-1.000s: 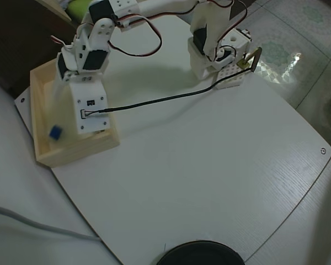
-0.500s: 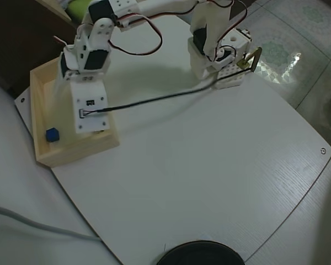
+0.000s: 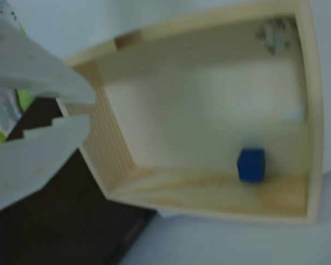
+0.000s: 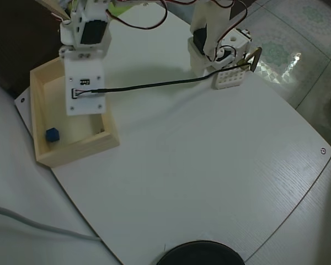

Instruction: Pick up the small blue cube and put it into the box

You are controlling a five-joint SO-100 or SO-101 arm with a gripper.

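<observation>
Small blue cube: I see it on the box floor, near corner. Gripper: blurred, cropped left in the wrist view; jaws slightly parted, empty.

My wrist view is soft and blurred, with a bluish cast; overhead is sharper, evenly lit, my arm's faint shadow on the desk.

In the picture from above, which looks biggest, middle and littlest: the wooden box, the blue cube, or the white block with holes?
Overhead view, largest to smallest:
1. The box, by far the largest, though the arm covers part of it.
2. The white perforated block, much smaller.
3. The small blue cube, the littlest, sitting inside the box.
</observation>
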